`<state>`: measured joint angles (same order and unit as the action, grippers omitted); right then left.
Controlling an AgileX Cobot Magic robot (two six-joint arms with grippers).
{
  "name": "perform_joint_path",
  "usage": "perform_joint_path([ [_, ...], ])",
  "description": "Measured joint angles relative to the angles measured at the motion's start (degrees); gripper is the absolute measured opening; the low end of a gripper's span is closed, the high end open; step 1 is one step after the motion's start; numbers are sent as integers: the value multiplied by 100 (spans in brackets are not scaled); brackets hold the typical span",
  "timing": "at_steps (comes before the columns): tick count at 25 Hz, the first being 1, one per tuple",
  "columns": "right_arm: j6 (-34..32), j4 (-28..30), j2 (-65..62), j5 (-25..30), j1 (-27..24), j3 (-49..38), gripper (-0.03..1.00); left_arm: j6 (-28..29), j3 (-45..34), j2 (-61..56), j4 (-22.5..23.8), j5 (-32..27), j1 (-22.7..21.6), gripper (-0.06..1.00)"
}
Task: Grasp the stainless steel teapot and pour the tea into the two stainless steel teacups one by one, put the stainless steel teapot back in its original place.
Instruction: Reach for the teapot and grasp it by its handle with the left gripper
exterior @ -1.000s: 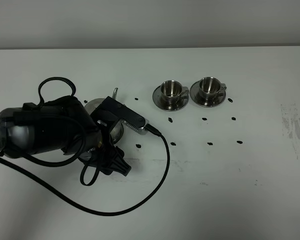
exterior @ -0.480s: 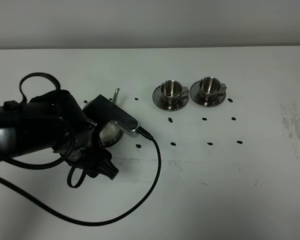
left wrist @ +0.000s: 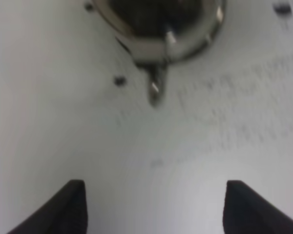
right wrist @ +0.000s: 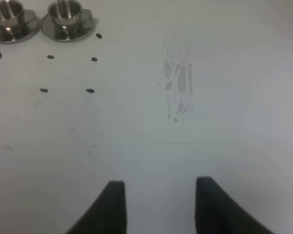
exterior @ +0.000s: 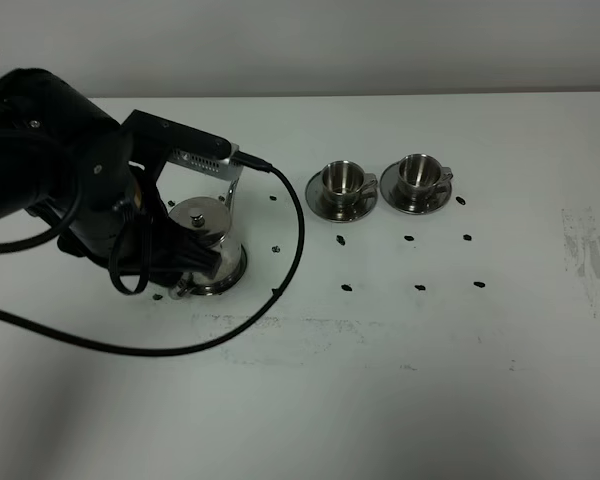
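White surface below, my left gripper (left wrist: 155, 185) hangs spread and empty near the stainless steel teapot (exterior: 205, 222) — one careless swing could clip its handle (left wrist: 155, 87) and topple it.

The white bench (exterior: 430, 380) carries a steel teapot (exterior: 233, 278) at left, a left saucer (exterior: 325, 212) just beside a right saucer (exterior: 410, 207), dark specks (exterior: 347, 287), a grey scuff (exterior: 585, 255) and a black cable (exterior: 180, 350).
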<state>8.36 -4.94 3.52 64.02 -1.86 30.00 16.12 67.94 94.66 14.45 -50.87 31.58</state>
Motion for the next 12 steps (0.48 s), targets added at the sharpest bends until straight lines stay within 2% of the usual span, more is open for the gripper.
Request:
perform_joint_path([
  [3, 0, 0, 0, 0, 0, 0, 33, -196, 190, 149, -84, 39, -169, 57],
  [12, -6, 0, 0, 0, 0, 0, 33, -671, 558, 918, -758, 74, -482, 57],
])
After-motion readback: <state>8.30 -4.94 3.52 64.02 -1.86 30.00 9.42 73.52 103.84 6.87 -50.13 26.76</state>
